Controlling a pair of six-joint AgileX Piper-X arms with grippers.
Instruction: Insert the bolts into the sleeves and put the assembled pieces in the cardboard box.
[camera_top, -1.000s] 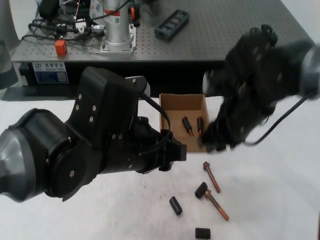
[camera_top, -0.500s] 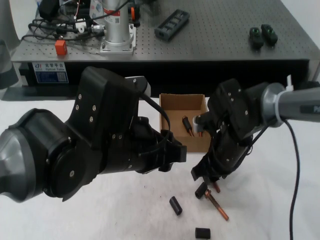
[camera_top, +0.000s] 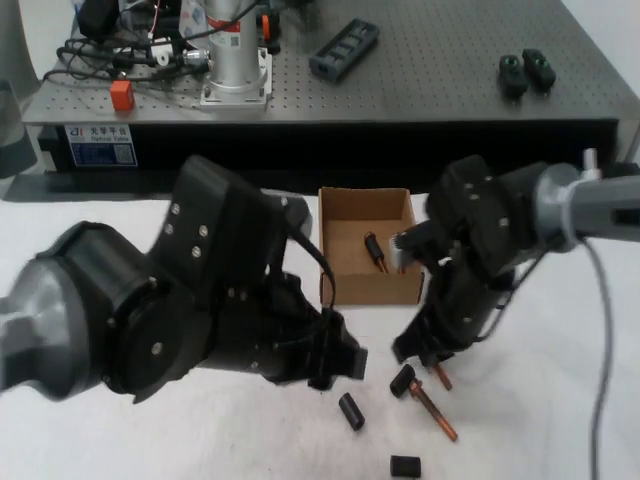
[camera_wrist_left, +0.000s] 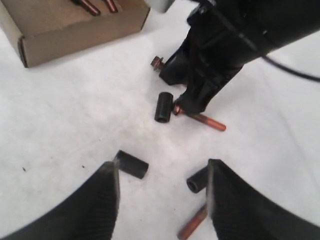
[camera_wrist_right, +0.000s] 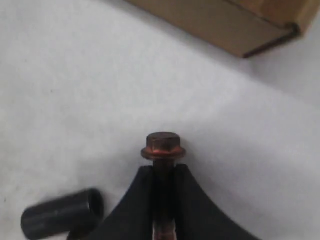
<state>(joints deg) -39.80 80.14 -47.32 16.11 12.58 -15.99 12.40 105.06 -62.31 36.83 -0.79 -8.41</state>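
My right gripper (camera_wrist_right: 162, 200) is shut on the shank of a copper bolt (camera_wrist_right: 163, 146), low over the white cloth just in front of the cardboard box (camera_top: 345, 210). In the high view this gripper (camera_top: 418, 350) hides most of that bolt. A black sleeve (camera_top: 402, 380) lies beside it, touching the head of a second bolt (camera_top: 437, 412). My left gripper (camera_wrist_left: 162, 170) is open above another sleeve (camera_wrist_left: 132, 166), with a third sleeve (camera_wrist_left: 197, 180) and a bolt (camera_wrist_left: 192, 223) near its other finger. Two assembled pieces lie in the box.
Behind the box a dark step rises to a perforated metal bench (camera_top: 450, 70) with cables, a metal post and black parts. The left arm's bulky body (camera_top: 150, 320) covers the cloth to the left. White cloth (camera_top: 560, 400) lies open at the right.
The right arm has swung down from over the box and shut on the bolt on the cloth. The left arm has dropped lower and nearer the loose sleeves.
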